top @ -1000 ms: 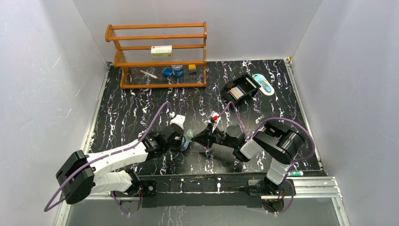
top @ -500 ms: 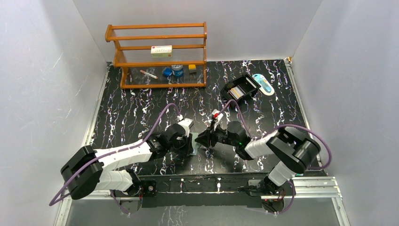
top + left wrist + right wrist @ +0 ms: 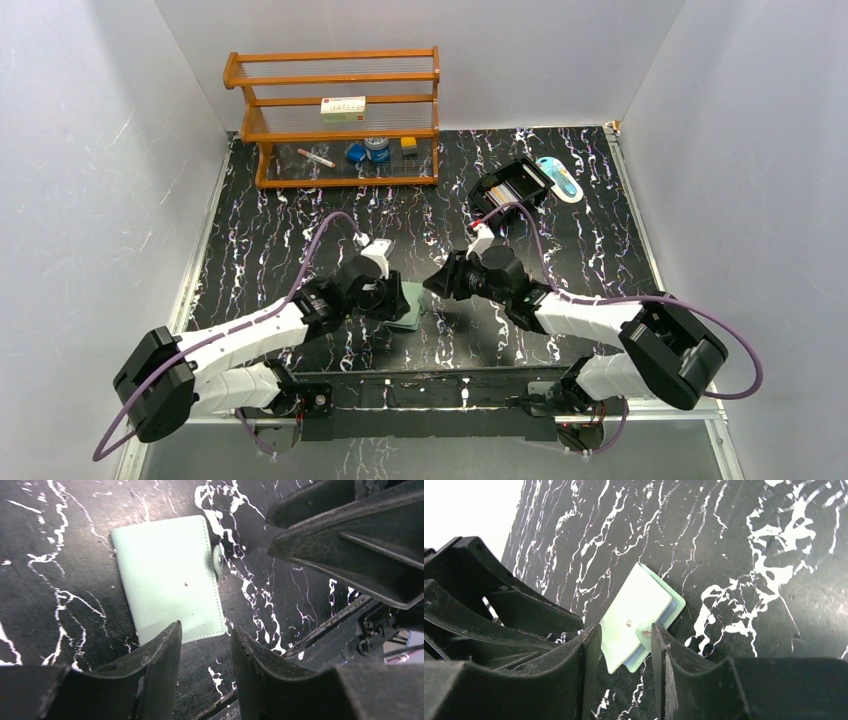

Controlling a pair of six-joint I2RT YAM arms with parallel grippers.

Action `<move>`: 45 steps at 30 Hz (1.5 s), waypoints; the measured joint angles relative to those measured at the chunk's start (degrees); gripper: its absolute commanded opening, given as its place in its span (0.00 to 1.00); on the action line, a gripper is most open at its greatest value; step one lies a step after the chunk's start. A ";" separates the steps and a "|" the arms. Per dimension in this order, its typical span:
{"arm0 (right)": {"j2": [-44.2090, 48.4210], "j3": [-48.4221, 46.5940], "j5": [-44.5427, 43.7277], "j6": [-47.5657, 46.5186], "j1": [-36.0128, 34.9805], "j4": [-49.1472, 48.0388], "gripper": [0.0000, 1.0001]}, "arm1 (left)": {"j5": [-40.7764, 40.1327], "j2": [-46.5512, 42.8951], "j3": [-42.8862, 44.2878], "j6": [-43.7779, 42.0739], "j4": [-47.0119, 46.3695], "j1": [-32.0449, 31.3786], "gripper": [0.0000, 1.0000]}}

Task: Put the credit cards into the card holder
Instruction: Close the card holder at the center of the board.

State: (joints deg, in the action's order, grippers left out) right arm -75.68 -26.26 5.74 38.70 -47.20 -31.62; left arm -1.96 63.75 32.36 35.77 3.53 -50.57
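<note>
Both spread and empty, the left pincer (image 3: 205, 630) and right pincer (image 3: 622, 630) hover over the folded card holder (image 3: 167, 577) on the table (image 3: 60, 630); next job, likely, flipping it open.

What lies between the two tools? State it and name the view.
The card holder lies flat on the table between the left tool and the right tool; the left wrist view shows it best.
</note>
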 measured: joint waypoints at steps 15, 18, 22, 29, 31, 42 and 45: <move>-8.50 -4.98 -0.26 18.53 -0.04 9.20 0.35 | 0.94 11.96 3.69 1.33 5.99 6.99 0.34; -10.25 -5.64 0.83 19.71 -0.26 9.18 0.36 | 1.40 13.73 4.17 1.03 5.92 6.99 0.34; -11.41 -7.08 1.55 20.33 -0.90 9.11 0.34 | 2.21 15.37 5.27 0.66 5.62 7.06 0.32; -12.81 -7.54 2.01 21.05 -1.38 9.16 0.27 | 3.87 16.55 5.73 0.90 4.13 7.13 0.28; -12.90 -7.56 1.99 21.03 -1.42 9.35 0.26 | 4.35 16.70 5.73 1.05 3.76 7.13 0.29; -13.70 -10.88 -0.24 18.34 -2.03 16.28 0.23 | 6.40 17.00 4.85 2.84 1.42 7.34 0.29; -13.70 -12.20 -1.79 16.83 -2.49 18.86 0.23 | 7.13 17.00 4.66 3.43 0.90 7.34 0.28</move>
State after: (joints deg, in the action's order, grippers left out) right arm -89.38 -38.46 3.95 55.53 -49.69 -12.75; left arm 5.17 80.75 37.01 39.20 4.43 -43.22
